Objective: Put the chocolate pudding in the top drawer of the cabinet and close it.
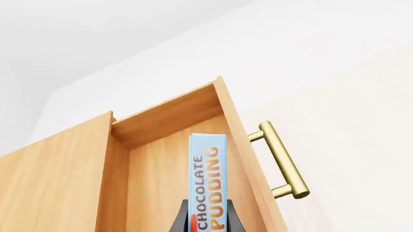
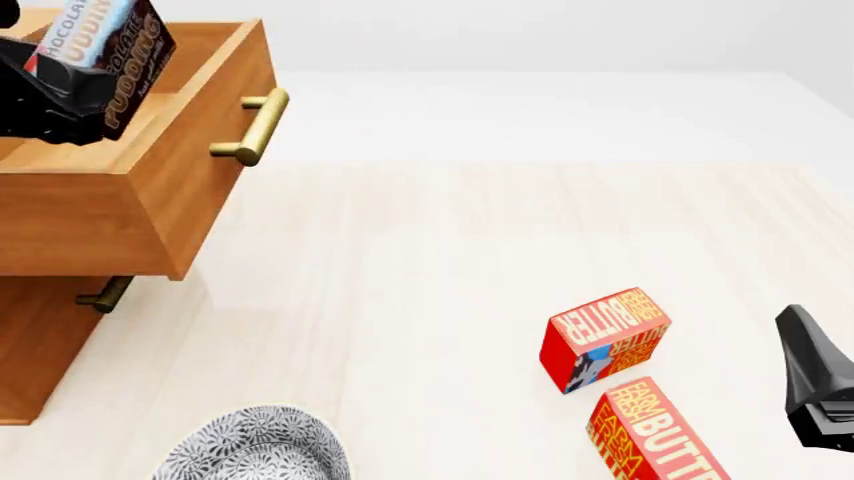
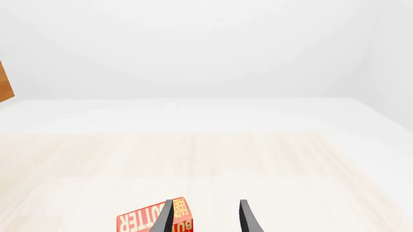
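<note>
Halfway: holding pudding box [image 2: 107, 45] in left jaws above open top drawer [image 2: 160, 190], upper left; right jaws idling empty, apart; releasing, closing remaining.

The table [image 2: 441, 260] is seen from above in the front view. The top drawer [image 1: 168, 159] is viewed closely by the left wrist camera; a butter box [image 3: 152, 220] is seen by the right.

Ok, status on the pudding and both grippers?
Left gripper shut on pudding, held over open top drawer. Right gripper open, empty, near a butter box. Drawer interior shows no obstruction.
</note>
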Action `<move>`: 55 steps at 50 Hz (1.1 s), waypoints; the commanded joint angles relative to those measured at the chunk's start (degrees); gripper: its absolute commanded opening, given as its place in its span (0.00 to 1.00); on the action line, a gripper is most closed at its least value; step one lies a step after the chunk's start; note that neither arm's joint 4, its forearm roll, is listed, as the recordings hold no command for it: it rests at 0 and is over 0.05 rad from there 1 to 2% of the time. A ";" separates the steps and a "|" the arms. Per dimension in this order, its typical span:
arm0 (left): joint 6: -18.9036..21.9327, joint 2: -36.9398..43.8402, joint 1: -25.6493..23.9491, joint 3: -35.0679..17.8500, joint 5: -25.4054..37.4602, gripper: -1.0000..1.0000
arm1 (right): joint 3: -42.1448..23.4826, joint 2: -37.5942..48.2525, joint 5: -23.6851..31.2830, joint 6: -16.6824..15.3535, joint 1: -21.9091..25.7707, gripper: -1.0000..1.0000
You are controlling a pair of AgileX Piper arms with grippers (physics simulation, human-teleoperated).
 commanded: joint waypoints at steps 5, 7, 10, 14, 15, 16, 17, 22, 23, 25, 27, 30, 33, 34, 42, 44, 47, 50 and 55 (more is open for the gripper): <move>-0.48 2.56 1.66 1.58 -2.00 0.00 | 0.00 -0.01 0.00 0.00 -0.01 1.00; -0.45 2.34 1.61 1.56 -1.78 0.00 | 0.00 -0.01 0.00 0.00 -0.01 1.00; -0.15 2.16 2.10 1.61 -1.73 0.00 | 0.00 -0.01 0.00 -0.01 -0.01 1.00; 0.07 2.17 2.18 1.67 -1.61 0.00 | 0.00 0.00 0.00 0.00 -0.01 1.00; 0.39 2.50 2.97 1.76 -1.63 0.00 | 0.00 -0.01 0.00 0.01 0.00 1.00; 0.18 2.52 2.69 1.43 -1.44 0.00 | 0.00 0.00 0.00 0.01 0.00 1.00; -0.51 2.96 2.08 0.86 -0.94 0.00 | 0.00 0.00 0.00 0.01 0.00 1.00; -1.91 3.24 2.12 -1.36 0.91 1.00 | 0.00 0.00 0.00 0.01 0.00 1.00; -1.77 2.95 1.92 -1.62 1.27 1.00 | 0.00 0.00 0.00 0.00 0.00 1.00; -2.42 2.45 2.38 -2.81 2.20 1.00 | 0.00 -0.02 0.01 0.01 -0.01 1.00; -3.16 2.50 1.88 -3.57 2.92 1.00 | 0.00 0.00 0.00 0.01 0.00 1.00; -3.47 1.58 1.62 -4.32 3.86 1.00 | 0.00 0.01 0.00 0.01 0.00 1.00; -2.83 0.64 2.15 -4.71 4.48 1.00 | 0.00 0.03 -0.01 0.01 -0.02 1.00; -3.42 0.06 1.82 -5.74 5.67 1.00 | 0.00 0.01 0.00 -0.01 -0.01 1.00; -1.94 -3.79 -0.45 -7.39 8.59 1.00 | 0.00 -0.02 0.00 0.00 0.00 1.00; -1.00 -4.35 -0.95 -6.92 8.70 1.00 | 0.00 0.01 0.00 0.00 0.00 1.00; -1.60 -5.06 -1.97 -7.81 10.03 1.00 | 0.00 0.00 0.00 -0.01 0.00 1.00; -2.36 -5.66 -3.11 -9.00 11.40 1.00 | 0.00 0.01 0.00 0.00 0.00 1.00; -2.00 -7.34 -5.50 -9.41 12.49 1.00 | 0.00 0.00 0.00 0.01 -0.01 1.00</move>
